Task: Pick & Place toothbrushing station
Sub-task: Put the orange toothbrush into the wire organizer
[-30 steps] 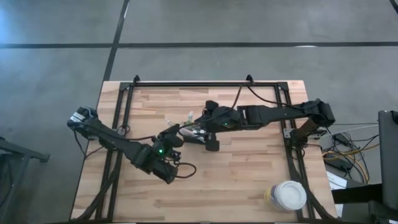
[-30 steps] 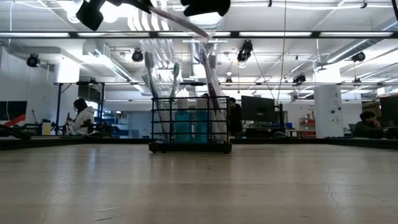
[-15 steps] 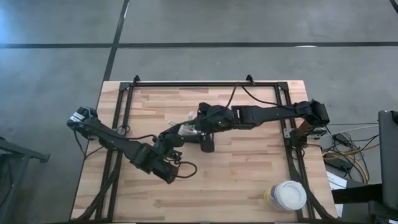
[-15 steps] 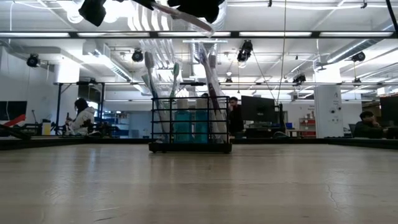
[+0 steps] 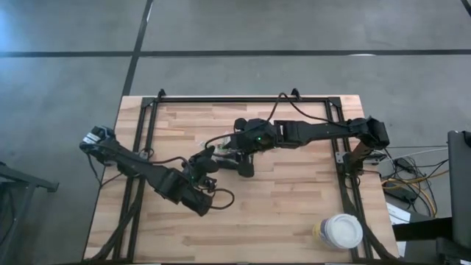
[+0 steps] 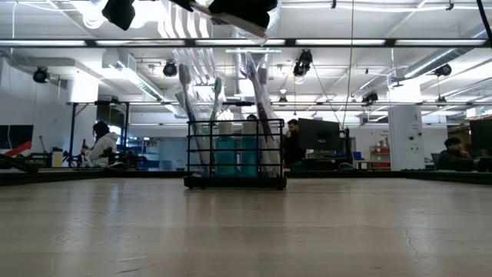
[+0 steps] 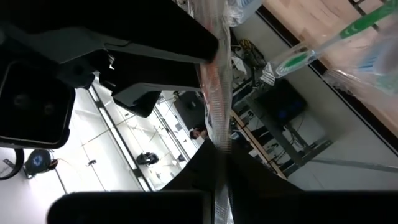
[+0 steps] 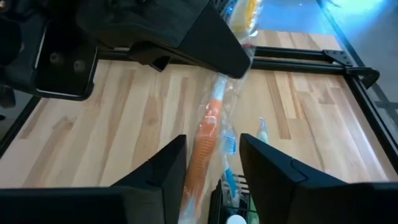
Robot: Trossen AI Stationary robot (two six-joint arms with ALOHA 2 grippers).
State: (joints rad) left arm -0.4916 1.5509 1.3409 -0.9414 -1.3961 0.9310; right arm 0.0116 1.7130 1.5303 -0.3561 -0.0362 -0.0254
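Observation:
The black mesh caddy [image 6: 234, 154] stands on the table with several wrapped toothbrushes and blue bottles upright in it. It also shows in the right wrist view [image 8: 231, 202]. In the high view the grippers mostly hide it. My left gripper [image 5: 213, 154] is shut on an orange toothbrush in a clear wrapper [image 8: 210, 140], above the caddy. My right gripper [image 8: 212, 165] is open. Its fingers stand on either side of that toothbrush, lower on it than the left gripper. I cannot tell whether they touch it. My left gripper pinches the wrapped orange toothbrush near its upper end [image 8: 238, 55] between its two shut fingers [image 7: 205, 171]. The toothbrush runs on past the fingers along them. It slants down toward the caddy [image 6: 231, 23], lifted clear of the table.
A round white tub [image 5: 341, 232] stands near the table's near right corner. A black frame [image 5: 243, 99] runs along the table's far edge and down both sides. Bare wood lies in front of the caddy. People and desks show in the room behind.
My right gripper has moved toward the table's left edge and a little toward the far edge, closing in on my left gripper and the held toothbrush. The caddy has stayed in place.

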